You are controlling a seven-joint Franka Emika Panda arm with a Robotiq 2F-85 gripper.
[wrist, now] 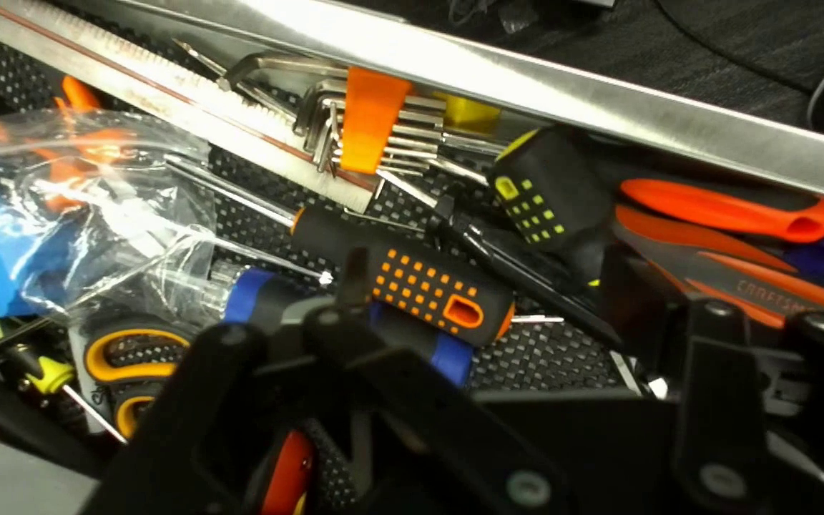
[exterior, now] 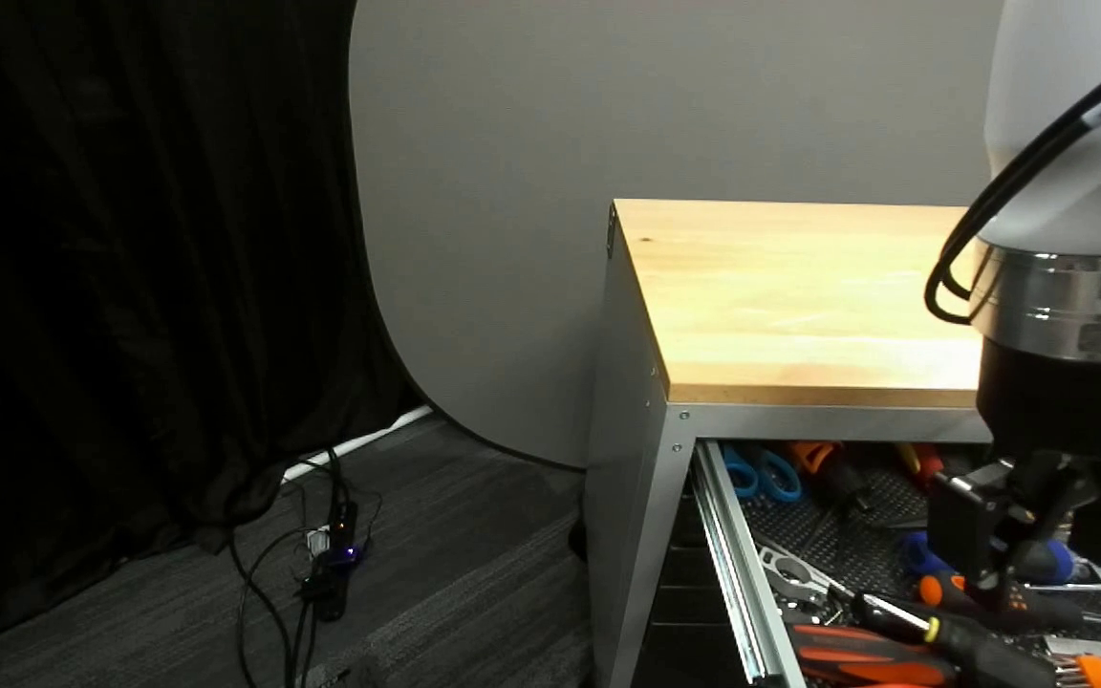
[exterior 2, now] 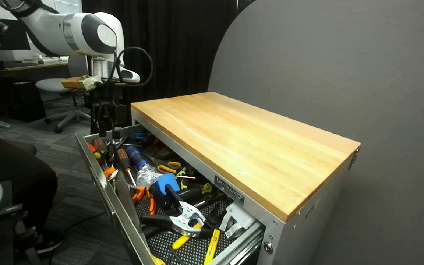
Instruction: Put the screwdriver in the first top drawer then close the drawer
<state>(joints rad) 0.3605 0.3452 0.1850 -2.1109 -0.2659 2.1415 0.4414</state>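
Note:
The top drawer [exterior 2: 111, 198] is pulled out and full of tools; its rim also shows in the wrist view [wrist: 526, 79] and an exterior view [exterior: 737, 573]. My gripper [exterior 2: 109, 133] hangs over the drawer, low above the tools. Its fingers stand apart in the wrist view [wrist: 498, 293] and in an exterior view [exterior: 1028, 559], with nothing seen held. An orange-dotted black handle [wrist: 419, 279] lies beneath the gap. A black handle with yellow-green dots [wrist: 548, 186] lies near the front wall. I cannot single out the small stubby black-handled screwdriver.
The cabinet's wooden top [exterior 2: 241, 140] stands above and behind the drawer. A clear plastic bag [wrist: 111, 222], an orange-held hex key set [wrist: 373, 121] and a spring clamp [exterior 2: 190, 215] lie in the drawer. A seated person [exterior 2: 9, 176] is near the drawer front.

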